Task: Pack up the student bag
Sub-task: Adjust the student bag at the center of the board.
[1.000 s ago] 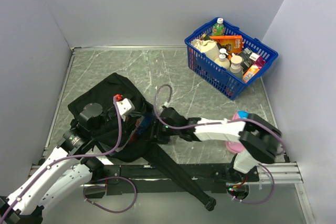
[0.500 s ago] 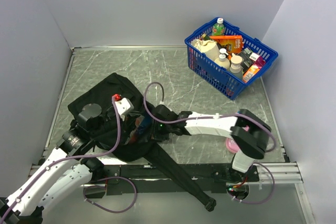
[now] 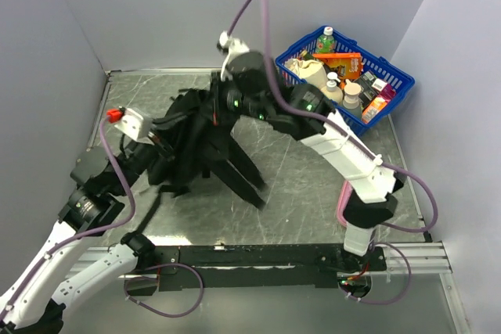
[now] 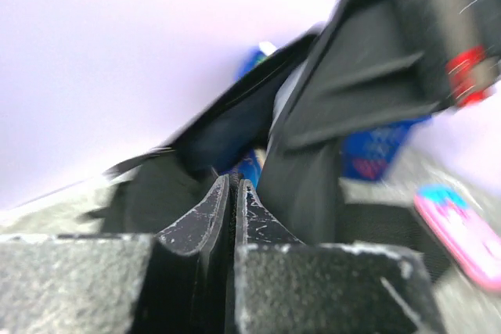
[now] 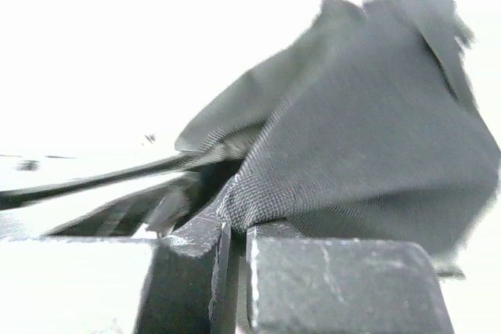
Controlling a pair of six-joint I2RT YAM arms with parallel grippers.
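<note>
The student bag (image 3: 192,134), a soft black backpack, hangs lifted above the table between both arms. Its long straps (image 3: 239,170) trail down to the right. At the bag's left edge, my left gripper (image 3: 159,149) is shut on a thin fold of its fabric (image 4: 305,170), fingertips pressed together (image 4: 235,185). My right gripper (image 3: 215,103) holds the bag's top from above. In the right wrist view, that gripper (image 5: 233,224) is shut on a bunch of woven black fabric (image 5: 352,146). The bag's inside is hidden.
A blue mesh basket (image 3: 398,80) with bottles and boxes stands at the back right, close behind the right arm. A pink flat object (image 4: 462,232) lies on the table near the right arm's base (image 3: 362,234). Grey walls close in the left, back and right.
Both arms have risen and carried the bag off the table, up and toward the back. The right gripper closed on the bag's top. The straps now dangle.
</note>
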